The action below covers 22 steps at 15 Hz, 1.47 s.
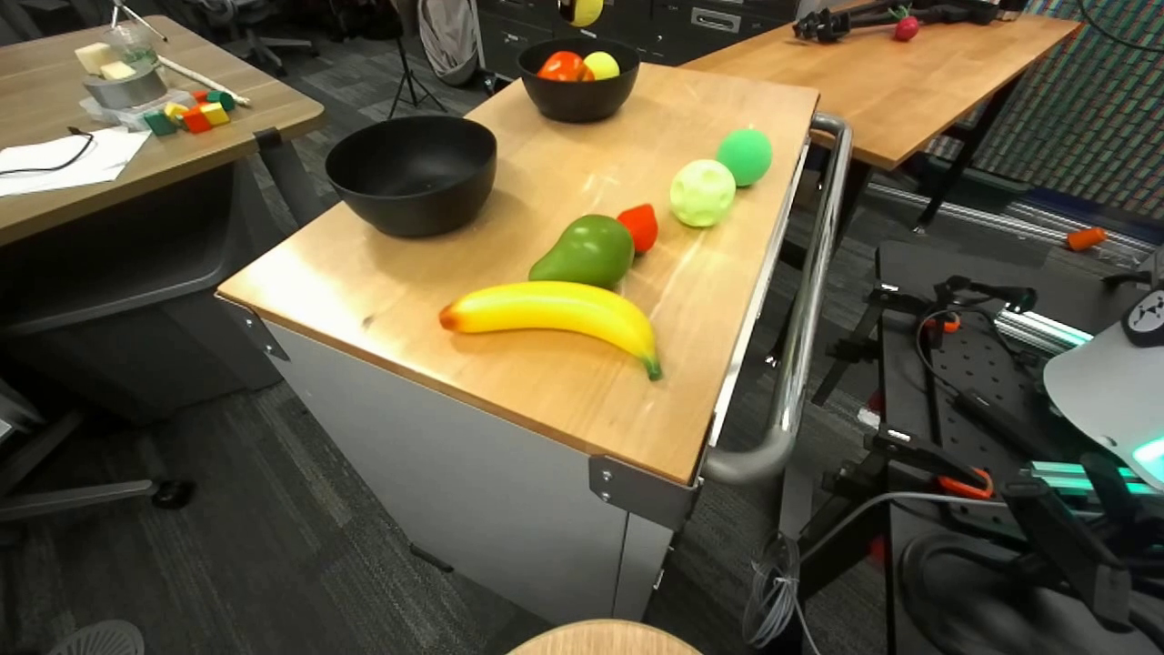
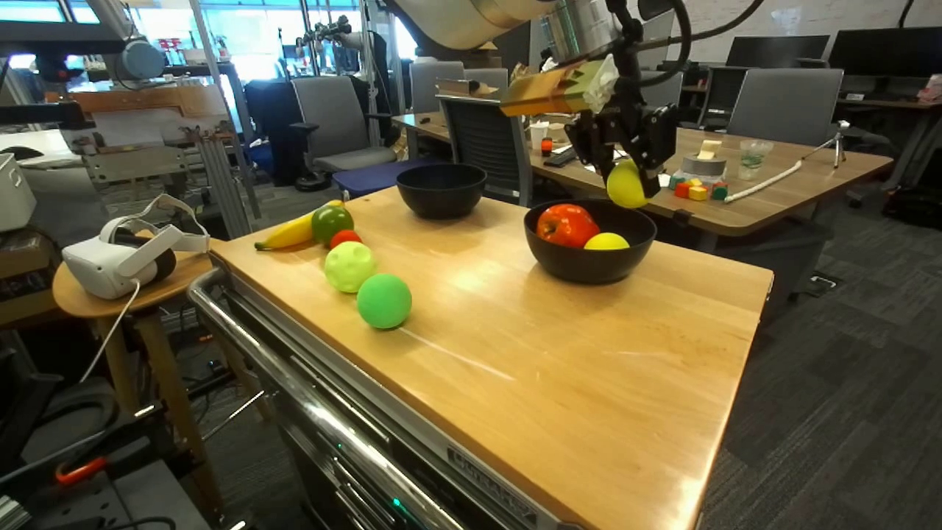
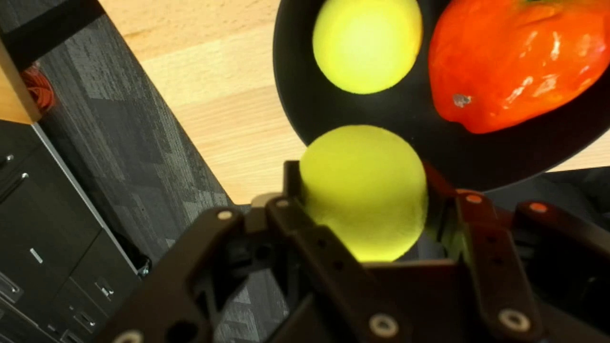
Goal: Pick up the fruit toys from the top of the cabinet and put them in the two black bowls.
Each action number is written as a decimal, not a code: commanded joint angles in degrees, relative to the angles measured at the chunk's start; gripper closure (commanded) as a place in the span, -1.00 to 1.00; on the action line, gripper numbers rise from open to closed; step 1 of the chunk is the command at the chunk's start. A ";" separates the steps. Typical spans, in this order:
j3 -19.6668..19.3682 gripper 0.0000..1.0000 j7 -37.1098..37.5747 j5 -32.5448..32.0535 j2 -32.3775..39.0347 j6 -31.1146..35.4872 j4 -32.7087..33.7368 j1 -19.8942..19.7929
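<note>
My gripper (image 2: pixel 629 175) is shut on a yellow ball (image 3: pixel 362 186), pressed between both fingers. It hangs just above the rim of a black bowl (image 2: pixel 581 266) that holds a red-orange fruit (image 2: pixel 567 225) and another yellow ball (image 3: pixel 367 45). The second black bowl (image 1: pixel 414 200) appears bare inside, though its bottom is dark. On the wooden cabinet top (image 1: pixel 546 382) lie a banana (image 1: pixel 555 307), a green pear-shaped fruit (image 1: pixel 589 253), a small red one (image 1: pixel 640 227), a pale yellow-green ball (image 1: pixel 702 193) and a green ball (image 1: pixel 746 156). An exterior view cuts off most of my gripper.
A metal rail handle (image 1: pixel 809 364) runs along one cabinet side. Near the cabinet stand a desk (image 2: pixel 795 188) with coloured blocks (image 2: pixel 695 190) and a round stool (image 2: pixel 88 298) carrying a white headset (image 2: pixel 121 258). A second wooden desk (image 1: pixel 873 82) is close by.
</note>
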 commanded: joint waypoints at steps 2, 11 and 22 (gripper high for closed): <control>-0.87 0.37 2.87 2.59 2.36 -0.38 1.72 0.35; 0.38 -0.98 2.43 7.32 0.73 -0.99 -1.05 0.79; 7.57 -1.00 -10.80 22.85 -23.13 -34.57 -10.68 0.86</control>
